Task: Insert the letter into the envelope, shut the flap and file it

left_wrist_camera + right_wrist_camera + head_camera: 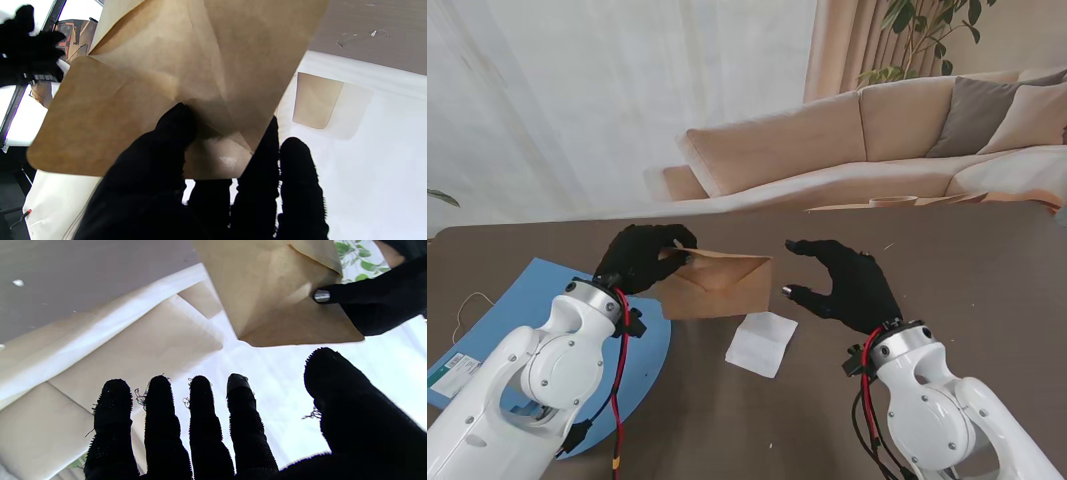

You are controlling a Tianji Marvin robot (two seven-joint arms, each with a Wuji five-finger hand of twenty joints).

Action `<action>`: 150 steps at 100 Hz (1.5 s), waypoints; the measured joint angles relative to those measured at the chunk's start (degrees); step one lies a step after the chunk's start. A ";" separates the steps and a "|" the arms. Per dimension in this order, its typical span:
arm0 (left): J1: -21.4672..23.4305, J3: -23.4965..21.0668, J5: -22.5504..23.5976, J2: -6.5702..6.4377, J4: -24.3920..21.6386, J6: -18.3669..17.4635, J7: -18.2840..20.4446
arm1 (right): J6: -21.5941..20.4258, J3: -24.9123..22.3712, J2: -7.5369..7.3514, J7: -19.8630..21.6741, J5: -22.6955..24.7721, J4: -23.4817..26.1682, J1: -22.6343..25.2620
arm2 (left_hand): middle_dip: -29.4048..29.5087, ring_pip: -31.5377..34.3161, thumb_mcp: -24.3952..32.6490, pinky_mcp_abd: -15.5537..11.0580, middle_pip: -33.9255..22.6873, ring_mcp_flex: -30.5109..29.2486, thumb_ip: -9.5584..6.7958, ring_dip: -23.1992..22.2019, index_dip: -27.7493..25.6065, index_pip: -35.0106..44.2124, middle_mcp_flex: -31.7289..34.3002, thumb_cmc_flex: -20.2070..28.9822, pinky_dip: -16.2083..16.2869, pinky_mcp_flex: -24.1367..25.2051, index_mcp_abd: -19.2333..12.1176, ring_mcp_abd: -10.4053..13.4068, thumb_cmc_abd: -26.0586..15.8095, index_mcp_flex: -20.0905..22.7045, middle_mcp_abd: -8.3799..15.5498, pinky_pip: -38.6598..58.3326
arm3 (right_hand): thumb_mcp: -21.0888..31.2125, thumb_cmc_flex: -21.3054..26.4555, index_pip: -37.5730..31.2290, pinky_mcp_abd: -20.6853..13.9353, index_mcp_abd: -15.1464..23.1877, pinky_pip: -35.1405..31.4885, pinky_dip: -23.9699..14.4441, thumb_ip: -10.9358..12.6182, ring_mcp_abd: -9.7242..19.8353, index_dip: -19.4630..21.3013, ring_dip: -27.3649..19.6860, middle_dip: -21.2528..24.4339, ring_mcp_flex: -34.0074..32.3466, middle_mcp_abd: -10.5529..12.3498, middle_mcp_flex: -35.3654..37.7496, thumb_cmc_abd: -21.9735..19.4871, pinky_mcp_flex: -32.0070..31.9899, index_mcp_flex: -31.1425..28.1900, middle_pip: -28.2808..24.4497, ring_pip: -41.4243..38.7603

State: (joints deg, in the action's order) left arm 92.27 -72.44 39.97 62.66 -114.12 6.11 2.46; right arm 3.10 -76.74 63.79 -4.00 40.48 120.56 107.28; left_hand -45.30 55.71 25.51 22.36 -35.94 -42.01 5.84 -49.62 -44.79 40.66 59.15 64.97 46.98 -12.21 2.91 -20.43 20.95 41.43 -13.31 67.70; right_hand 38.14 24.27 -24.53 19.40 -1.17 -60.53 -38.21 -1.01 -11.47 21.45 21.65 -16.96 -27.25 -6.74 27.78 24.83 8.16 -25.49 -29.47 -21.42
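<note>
nearest me on the brown bench (pixel 987 260), the folded white letter (pixel 761 343) lies flat, just right of the blue folder (pixel 642 350). my right robot hand (pixel 847 285) hovers beyond it, fingers spread, holding nothing. my left robot hand (pixel 637 258) pinches the kraft envelope (pixel 717 285) at its left end, lifted off the bench, flap (pixel 100 116) open. beige sofa (pixel 877 130) farthest.
</note>
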 measured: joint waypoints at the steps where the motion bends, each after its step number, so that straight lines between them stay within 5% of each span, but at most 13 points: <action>1: 0.02 -0.07 -0.03 0.02 0.01 0.00 -0.03 | 0.09 -0.14 0.00 0.00 0.00 -0.01 0.18 | 0.00 0.00 0.00 0.00 0.00 0.00 0.00 0.00 0.00 0.00 0.00 0.00 0.00 0.00 0.00 0.00 0.00 0.00 0.00 0.00 | 0.01 0.22 -0.13 0.00 0.03 0.00 -0.04 0.00 0.00 0.13 0.00 -0.08 0.00 0.00 0.02 0.00 0.00 -0.60 -0.35 -0.01; 25: 0.70 -1.19 -1.18 0.16 -0.10 -0.12 -0.75 | 0.87 0.68 -1.00 4.89 0.98 -6.53 -1.94 | 0.00 0.00 0.00 0.00 0.00 0.00 0.00 0.00 -0.23 0.01 -0.01 0.02 0.00 0.10 0.04 0.00 0.00 0.00 -0.02 0.00 | 4.62 2.49 -2.10 -0.59 0.31 0.00 -0.79 0.00 0.00 2.38 0.28 -1.46 0.01 0.03 0.21 -0.53 0.00 -1.22 -2.50 -1.42; 48: 0.82 -1.28 -1.82 0.16 -0.21 -0.28 -0.56 | -0.89 10.96 -2.59 5.07 4.06 -20.99 -13.00 | -0.01 0.00 0.01 0.00 -0.01 0.00 0.00 0.00 -0.47 0.01 -0.02 0.04 0.00 0.12 0.05 0.00 0.00 0.00 -0.03 0.00 | 5.35 2.98 -2.11 -0.81 0.31 0.00 -0.80 0.00 0.02 2.43 0.29 -1.52 0.01 0.14 0.21 -0.89 0.00 -1.16 -2.50 -1.52; 71: 0.89 -1.28 -2.33 0.12 -0.28 -0.56 0.08 | -1.17 22.35 -3.10 4.62 9.67 -29.05 -21.97 | -0.26 0.00 0.01 0.00 -0.02 0.00 0.00 -0.01 -0.58 0.01 -0.02 0.06 0.00 0.14 0.05 0.00 0.00 0.00 -0.04 0.00 | 4.69 1.28 -2.11 -2.25 0.32 0.01 -0.81 -0.34 0.85 2.43 0.31 -1.94 0.50 0.77 0.01 -0.24 0.00 -1.13 -2.79 -2.15; 102: 1.19 -1.70 -3.10 0.13 -0.36 -1.12 0.11 | 13.45 35.27 -3.23 5.13 18.60 -33.50 -29.72 | -0.67 0.00 0.01 0.00 -0.26 0.00 0.00 -0.01 -0.69 0.01 -0.02 0.09 0.00 0.22 0.06 0.00 0.00 -0.01 -0.05 0.00 | -0.34 -1.27 0.08 -4.25 -5.87 0.05 -1.45 -0.48 1.51 2.46 1.91 -4.92 4.81 -0.10 -5.39 -0.83 -1.30 0.33 -5.88 -4.83; 128: 1.30 -1.89 -3.03 0.12 -0.36 -1.32 0.15 | 15.72 39.87 -3.39 4.94 23.14 -36.87 -31.98 | -0.67 0.00 0.01 0.00 -0.26 0.00 0.00 -0.01 -0.79 0.01 -0.02 0.09 0.00 0.23 0.06 0.00 0.00 -0.01 -0.05 0.00 | -0.89 -1.25 -1.41 -5.70 -6.41 -1.49 -3.07 -0.48 1.74 11.19 4.14 -9.54 5.51 -0.36 -6.32 0.36 -1.35 0.48 -11.41 -7.58; 150: 1.32 -1.92 -2.98 0.10 -0.37 -1.32 0.24 | 15.62 41.40 -3.12 -1.02 22.71 -39.86 -32.94 | -0.67 0.00 0.01 0.00 -0.26 0.00 0.00 -0.01 -0.82 0.01 -0.02 0.10 0.00 0.24 0.06 0.00 0.00 -0.01 -0.05 0.00 | 9.65 -0.06 -13.57 -5.85 -3.03 -4.14 -3.79 -0.62 2.32 22.03 5.40 -14.19 4.05 2.27 -4.88 4.18 0.83 -1.40 -15.59 -11.95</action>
State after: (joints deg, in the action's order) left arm 93.59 -74.36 36.99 62.77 -114.49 4.78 2.70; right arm 18.73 -35.34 60.66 -5.02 63.20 80.70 74.34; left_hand -45.97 55.71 25.52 22.36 -36.20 -42.01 5.84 -49.63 -45.61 40.67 59.13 65.07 46.98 -11.97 2.97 -20.43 20.95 41.42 -13.36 67.70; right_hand 47.79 24.21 -38.09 13.55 -4.20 -64.66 -42.01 -1.63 -9.15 43.48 27.04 -31.15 -23.21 -4.47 22.90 29.00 8.99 -26.88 -45.05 -33.37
